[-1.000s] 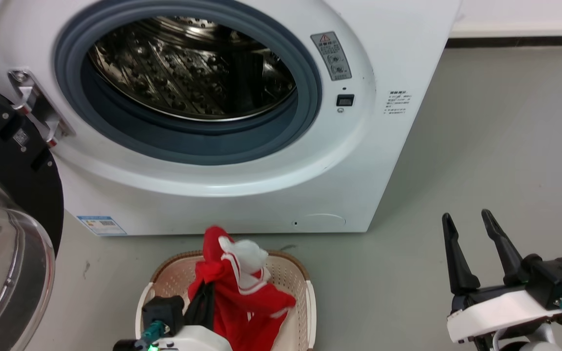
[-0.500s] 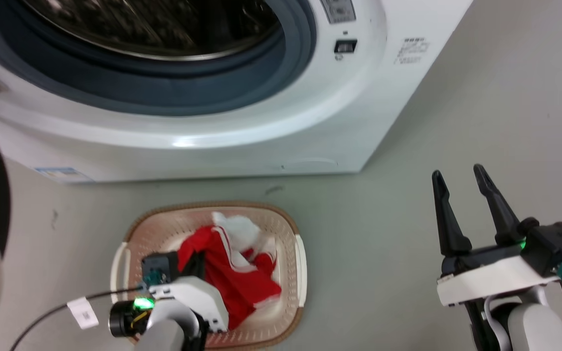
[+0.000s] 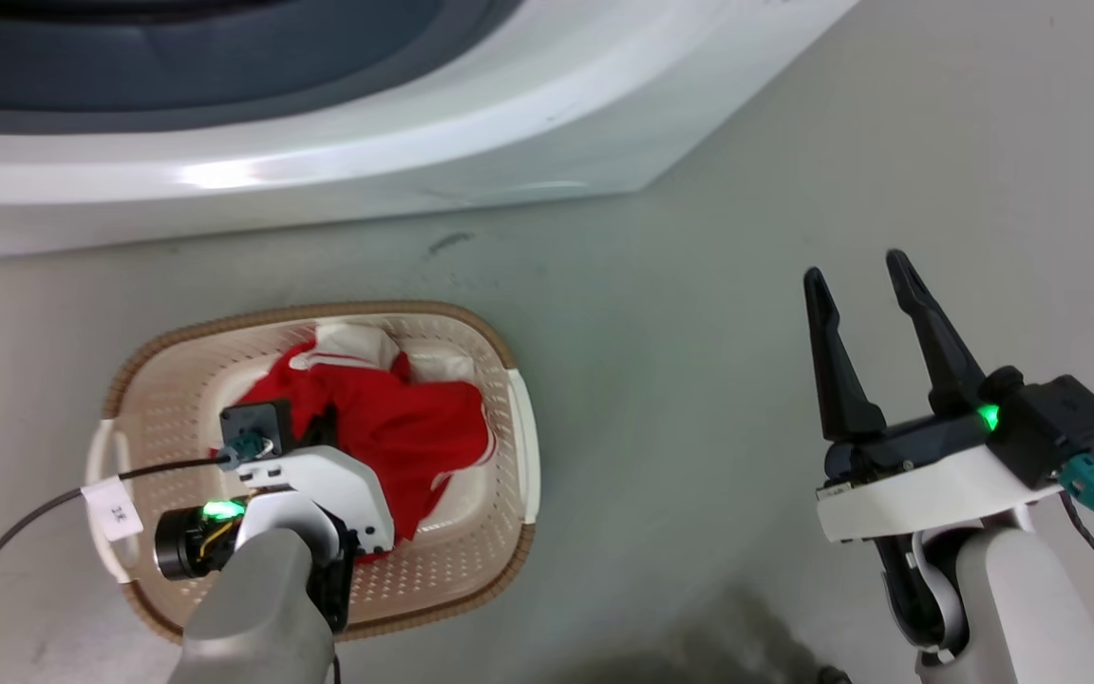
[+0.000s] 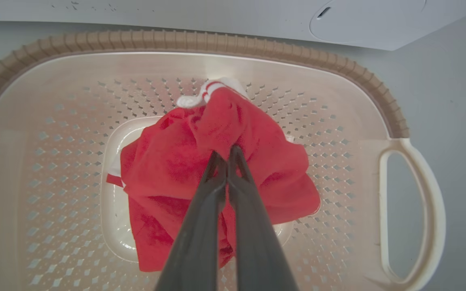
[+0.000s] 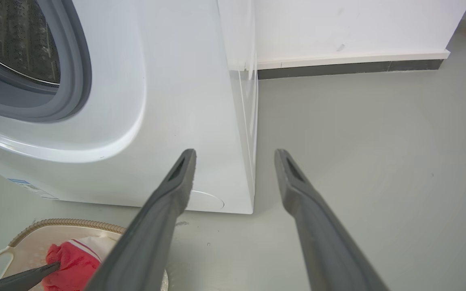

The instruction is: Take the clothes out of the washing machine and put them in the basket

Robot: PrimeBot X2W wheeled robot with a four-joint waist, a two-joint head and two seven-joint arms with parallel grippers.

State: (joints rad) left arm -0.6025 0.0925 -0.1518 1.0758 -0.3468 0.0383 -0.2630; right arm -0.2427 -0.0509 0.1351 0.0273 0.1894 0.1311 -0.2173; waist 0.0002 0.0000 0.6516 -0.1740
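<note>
Grey floor (image 3: pixel 699 285) before the white front-loading washing machine (image 3: pixel 367 161) | left gripper (image 4: pixel 227 150): fingers pressed together, pinching the red clothes (image 4: pixel 168 161) bunched around the tips, in the cream perforated basket (image 4: pixel 257 44) | right gripper (image 3: pixel 853 266): fingers spread over the floor, well apart from the basket.

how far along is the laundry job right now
Done: the red clothes lie inside the basket. In hand: the left end effector is shut on that fabric, so release is pending. Left: the right end effector hangs open over the floor; the slice of drum visible in the washing machine shows no garment, the rest is hidden.
</note>
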